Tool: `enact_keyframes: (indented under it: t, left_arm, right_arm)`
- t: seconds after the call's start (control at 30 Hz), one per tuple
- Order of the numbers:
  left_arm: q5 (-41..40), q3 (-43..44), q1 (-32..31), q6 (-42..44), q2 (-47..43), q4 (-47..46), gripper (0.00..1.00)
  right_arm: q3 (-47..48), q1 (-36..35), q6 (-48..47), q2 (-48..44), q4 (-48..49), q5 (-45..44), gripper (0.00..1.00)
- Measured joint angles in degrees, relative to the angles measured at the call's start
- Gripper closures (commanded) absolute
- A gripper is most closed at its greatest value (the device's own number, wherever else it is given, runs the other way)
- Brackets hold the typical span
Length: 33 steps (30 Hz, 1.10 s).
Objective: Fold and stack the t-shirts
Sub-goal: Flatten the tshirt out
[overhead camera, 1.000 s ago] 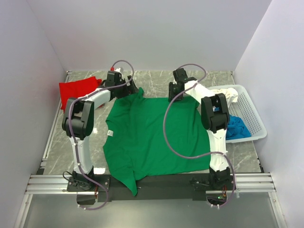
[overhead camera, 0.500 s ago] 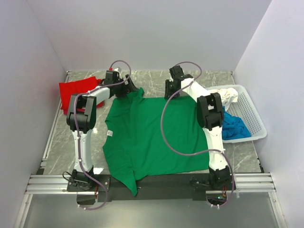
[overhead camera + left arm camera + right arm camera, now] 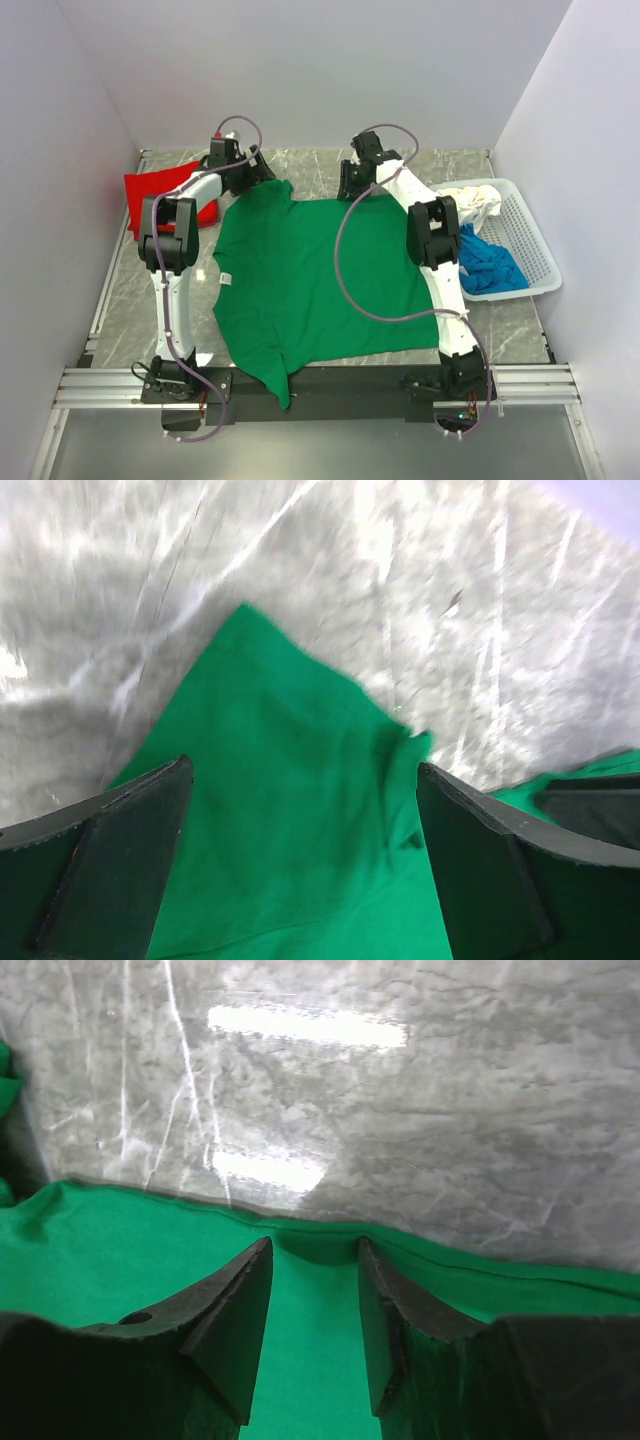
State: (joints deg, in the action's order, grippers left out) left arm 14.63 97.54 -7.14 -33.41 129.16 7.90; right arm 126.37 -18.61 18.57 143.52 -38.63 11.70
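Observation:
A bright green t-shirt (image 3: 310, 280) lies spread flat in the middle of the table, with a small white label (image 3: 228, 279) at its left edge. My left gripper (image 3: 262, 172) is over the shirt's far left sleeve (image 3: 290, 810), open wide, with its tips on either side of the sleeve (image 3: 302, 770). My right gripper (image 3: 352, 185) is at the far hem, and its fingers stand partly apart (image 3: 313, 1245) and press down on the green cloth (image 3: 315, 1360). The hem (image 3: 320, 1245) bows between the tips. A red t-shirt (image 3: 160, 188) lies at the far left.
A white lattice basket (image 3: 535, 235) stands at the right and holds a white shirt (image 3: 475, 200) and a blue shirt (image 3: 490, 265). Grey walls close in the marble table (image 3: 320, 170) on three sides. A metal rail (image 3: 320, 385) runs along the near edge.
Both arms have reached farther back and to the left. The green shirt has slid with them, and its far sleeve and hem now lie nearer the back wall.

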Motion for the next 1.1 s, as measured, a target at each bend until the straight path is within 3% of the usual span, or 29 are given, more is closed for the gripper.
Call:
enact_keyframes:
  t: [0.13, 0.37, 0.7, 0.93, 1.1]
  left_arm:
    - [0.1, 3.0, 0.1, 0.0, 0.0, 0.5, 0.01]
    - [-1.2, 3.5, -2.3, 1.4, -5.5, 1.9, 0.01]
    - [-2.7, -20.2, -9.7, 2.3, -27.4, -1.0, 0.01]
    - [-4.2, -32.4, -10.8, 2.9, -28.7, 0.3, 0.01]
    - [-4.7, -32.9, -10.8, 4.3, -27.3, 1.2, 0.01]
  right_arm:
    - [-1.7, 0.0, -0.5, -1.0, 1.4, 0.9, 0.48]
    - [-18.7, 0.0, -1.4, -15.3, 5.0, -0.5, 0.44]
    - [-43.9, -0.5, -1.9, -36.3, 13.4, -3.6, 0.44]
    - [-57.3, -1.1, -1.2, -38.2, 15.5, -5.2, 0.44]
    - [-59.3, -1.9, -0.4, -38.2, 16.2, -6.4, 0.44]
